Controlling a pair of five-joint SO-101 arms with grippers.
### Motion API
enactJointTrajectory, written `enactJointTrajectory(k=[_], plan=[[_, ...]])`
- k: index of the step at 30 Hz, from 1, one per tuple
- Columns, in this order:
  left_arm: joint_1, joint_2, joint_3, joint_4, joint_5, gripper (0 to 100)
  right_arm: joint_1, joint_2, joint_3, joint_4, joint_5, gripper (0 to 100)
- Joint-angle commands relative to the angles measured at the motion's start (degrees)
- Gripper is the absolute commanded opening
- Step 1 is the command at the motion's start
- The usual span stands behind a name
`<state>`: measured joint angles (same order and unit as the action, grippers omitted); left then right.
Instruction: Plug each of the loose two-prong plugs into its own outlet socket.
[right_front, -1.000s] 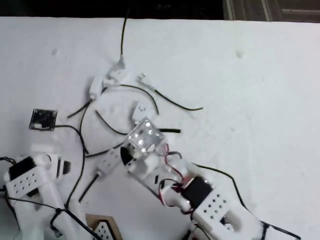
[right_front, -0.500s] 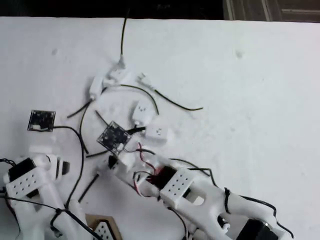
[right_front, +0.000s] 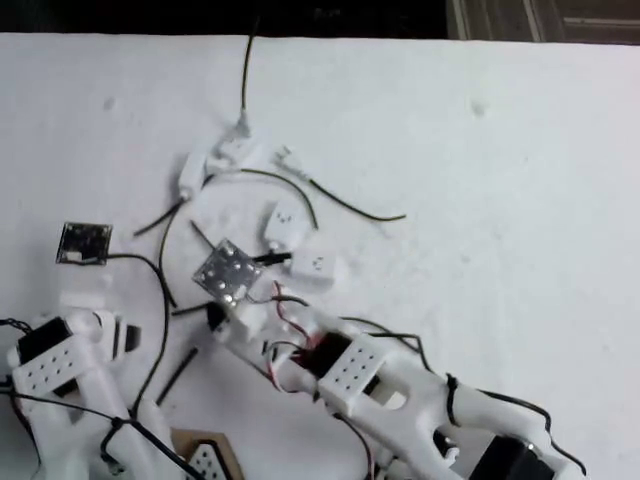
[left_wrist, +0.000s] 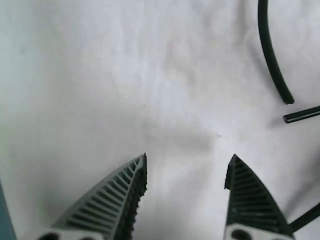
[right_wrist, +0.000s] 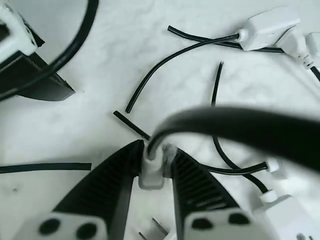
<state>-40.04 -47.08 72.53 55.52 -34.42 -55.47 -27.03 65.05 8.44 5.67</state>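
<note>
- Two-prong plug is pinched in my right gripper. The jaws are clamped on its white body from both sides, and its black cord loops off right past the lens.
- In the high view that puts it in the near part of the cable tangle, a bit short of the nearest outlet socket. A second socket lies just beyond that one.
- I think the two little metal bits low between the fingers are the prongs, but the view is too cramped to swear which way they face. I'd sort that out before pushing at anything.
- To do this well, I want the prongs square to the slots and a slow, straight approach into the socket face. The sockets look like loose blocks, so a crooked push will probably just shove one away.
- Left gripper hangs spread wide over bare table with nothing in it. I'd bring it over to pin the socket while the right pushes.
- The cord looks stiff, so it could twist the plug in the grip.
</note>
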Motion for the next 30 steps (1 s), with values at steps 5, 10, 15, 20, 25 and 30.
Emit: enactJointTrajectory(k=[5, 10, 15, 20, 25, 30], plan=[[-0.48, -1.36, -0.18, -0.7, 0.0, 26, 0.66, 7.43, -2.81, -7.43, -0.62, 1.7], [-0.48, -1.36, -0.09, -0.7, 0.0, 26, 0.84, 9.01, -2.9, -8.66, -0.53, 1.7], [-0.48, -1.36, -0.09, -0.7, 0.0, 26, 1.54, 9.1, -2.64, -8.57, -0.53, 1.7], [-0.48, -1.36, -0.09, -0.7, 0.0, 26, 3.38, 9.36, -2.55, -7.6, -0.44, 1.7], [-0.48, -1.36, -0.09, -0.7, 0.0, 26, 3.03, 9.01, -2.55, -4.26, -0.44, 1.7], [-0.48, -1.36, -0.09, -0.7, 0.0, 26, 1.45, 9.01, -2.55, -3.21, -0.53, 1.7]])
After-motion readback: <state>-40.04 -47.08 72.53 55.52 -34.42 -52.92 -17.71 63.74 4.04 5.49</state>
